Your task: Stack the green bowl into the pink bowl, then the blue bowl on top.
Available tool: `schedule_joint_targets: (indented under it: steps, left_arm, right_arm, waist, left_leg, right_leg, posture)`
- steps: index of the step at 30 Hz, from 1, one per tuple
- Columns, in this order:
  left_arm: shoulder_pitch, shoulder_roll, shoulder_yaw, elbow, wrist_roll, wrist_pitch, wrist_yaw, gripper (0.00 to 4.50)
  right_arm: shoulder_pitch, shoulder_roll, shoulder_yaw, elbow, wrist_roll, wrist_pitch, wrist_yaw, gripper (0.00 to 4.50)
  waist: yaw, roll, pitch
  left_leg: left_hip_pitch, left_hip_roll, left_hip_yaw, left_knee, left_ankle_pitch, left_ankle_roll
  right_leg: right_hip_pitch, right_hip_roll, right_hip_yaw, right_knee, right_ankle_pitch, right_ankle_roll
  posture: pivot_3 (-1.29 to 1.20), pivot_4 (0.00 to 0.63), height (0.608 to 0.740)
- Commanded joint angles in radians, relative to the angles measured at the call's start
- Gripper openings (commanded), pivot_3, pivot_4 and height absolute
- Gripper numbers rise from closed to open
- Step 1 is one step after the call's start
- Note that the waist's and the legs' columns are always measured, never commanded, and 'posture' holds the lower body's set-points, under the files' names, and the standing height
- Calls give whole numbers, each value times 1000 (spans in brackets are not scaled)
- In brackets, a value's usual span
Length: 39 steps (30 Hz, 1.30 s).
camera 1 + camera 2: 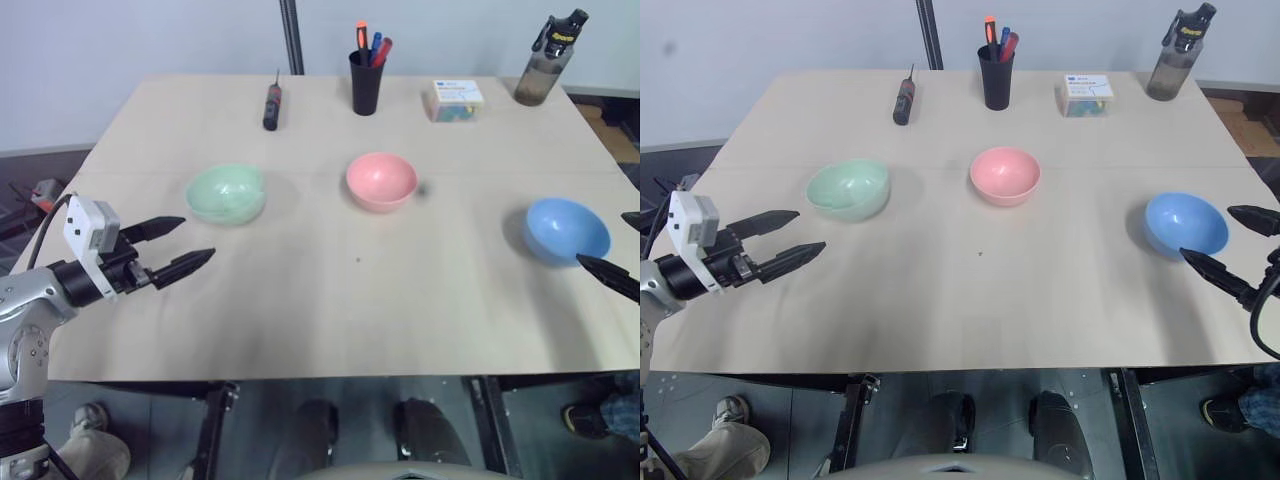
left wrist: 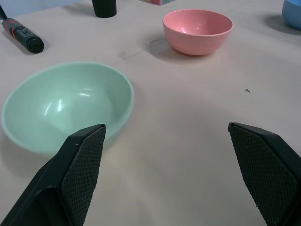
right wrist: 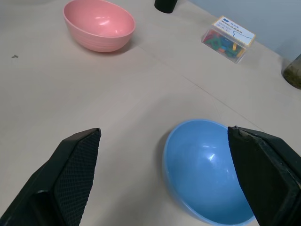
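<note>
Left gripper (image 1: 790,233) released near green bowl (image 1: 226,193); right gripper (image 1: 1230,245) released beside blue bowl (image 1: 567,230); pink bowl (image 1: 381,181) between.

Green bowl (image 1: 226,193), pink bowl (image 1: 381,181) and blue bowl (image 1: 567,230), all upright, well apart in a row.

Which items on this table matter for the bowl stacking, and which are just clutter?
Job items: green bowl, pink bowl, blue bowl.

Lying about: screwdriver, black cup of pens, small box, bottle.
</note>
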Motion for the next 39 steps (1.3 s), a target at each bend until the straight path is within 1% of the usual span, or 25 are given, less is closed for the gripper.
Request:
schedule_joint_targets:
  steps: [1,6,9,11,13,16,18,20,24,26,29,31,33,35,36,37,38,39]
  left_arm:
    - [-28,6,3,-32,6,-17,20,4415]
    - [-70,-24,-69,-81,138,-91,151,4415]
    - [-104,-27,-111,-121,179,-84,206,4415]
    - [-125,-10,-150,-144,210,-51,228,4415]
    - [-156,37,-219,-165,280,23,257,4415]
    - [-254,107,-366,-164,419,81,274,4415]
    - [-321,114,-452,-141,488,105,281,4415]
    - [-355,115,-510,-126,543,128,286,4415]
    - [-404,94,-601,-86,629,136,293,4415]
    - [-431,83,-644,-60,663,142,283,4415]
    - [-479,47,-680,-2,703,125,296,3693]
    - [-499,27,-690,23,717,114,296,2802]
    - [-512,15,-695,40,728,101,289,2021]
    - [-524,6,-693,52,736,95,285,1111]
    - [-529,2,-691,56,737,92,281,583]
    - [-531,-2,-686,59,736,90,278,194]
    - [-532,-5,-681,55,730,89,273,78]
    - [-531,-7,-674,51,724,85,266,78]
  right_arm:
    - [-27,-10,5,-13,-1,-7,-13,4500]
    - [-86,8,90,-25,5,-23,-25,4500]
    - [-129,27,151,-38,12,-35,-34,4500]
    - [-163,43,206,-50,18,-35,-43,4500]
    - [-208,62,278,-65,18,-35,-56,4500]
    - [-297,112,421,-96,11,-35,-83,4500]
    - [-351,147,536,-124,-18,-37,-97,4500]
    - [-384,165,619,-135,-57,-51,-100,4500]
    - [-453,225,726,-139,-88,-57,-128,4500]
    - [-476,244,758,-142,-102,-57,-137,4500]
    - [-493,263,776,-142,-113,-59,-145,4500]
    - [-496,269,783,-142,-120,-62,-149,4500]
    - [-493,271,786,-143,-127,-65,-153,4500]
    - [-488,272,785,-144,-133,-68,-157,4500]
    - [-484,272,784,-144,-137,-71,-158,4500]
    - [-481,273,784,-144,-141,-72,-159,4500]
    - [-478,273,782,-143,-144,-74,-159,4500]
    - [-476,273,781,-143,-146,-75,-160,4500]
  waist:
    - [0,0,0]
    - [0,0,0]
    - [1,0,0]
    - [1,0,0]
    - [0,0,0]
    - [-1,0,0]
    - [-1,0,0]
    - [-2,0,0]
    - [-2,-1,1]
    - [-1,-1,1]
    - [3,-1,1]
    - [3,-1,1]
    - [1,-1,1]
    - [0,-1,1]
    - [0,-1,1]
    - [0,-1,1]
    - [0,-1,1]
    - [0,-1,1]
  left_leg:
    - [0,0,0,0,0,0]
    - [0,0,0,0,0,0]
    - [-1,0,0,0,0,0]
    - [-1,0,0,0,0,0]
    - [-1,-1,0,0,0,0]
    - [-1,-1,0,0,0,0]
    - [-1,-1,-1,0,0,0]
    - [-2,-2,-1,1,0,0]
    - [-6,-3,-1,1,0,0]
    - [-7,-4,0,2,1,-1]
    - [-8,-4,-1,2,1,-1]
    - [-8,-4,-1,3,1,-1]
    - [-8,-4,-1,3,1,-1]
    - [-8,-4,-1,3,1,-1]
    - [-8,-4,-1,3,1,-1]
    - [-8,-4,-1,3,1,-1]
    - [-8,-4,-1,3,1,-1]
    - [-8,-4,-1,3,1,-1]
  right_leg:
    - [0,0,0,0,0,0]
    - [0,-1,0,0,0,0]
    - [0,-1,0,0,0,0]
    - [-1,-1,0,0,0,0]
    - [-1,0,0,0,0,0]
    - [-1,1,0,1,0,0]
    - [-1,2,-1,1,0,0]
    - [-2,1,-1,1,0,0]
    - [-5,1,0,1,0,1]
    - [-7,2,0,1,0,1]
    - [-7,2,-1,2,0,1]
    - [-7,2,-1,2,0,1]
    - [-7,2,-1,2,0,1]
    - [-7,2,-1,2,0,1]
    - [-7,2,-1,2,0,1]
    - [-7,2,-1,2,0,1]
    - [-7,2,-1,2,0,1]
    - [-7,2,-1,2,0,1]
  posture:
    - [0,150,740]
    - [0,150,740]
    - [0,150,740]
    - [0,150,740]
    - [0,150,740]
    - [0,150,740]
    - [0,150,740]
    - [0,150,740]
    - [0,150,740]
    - [0,150,740]
    - [0,150,740]
    - [0,150,740]
    - [0,150,740]
    - [0,150,740]
    - [0,150,740]
    - [0,150,740]
    - [0,150,740]
    - [0,150,740]
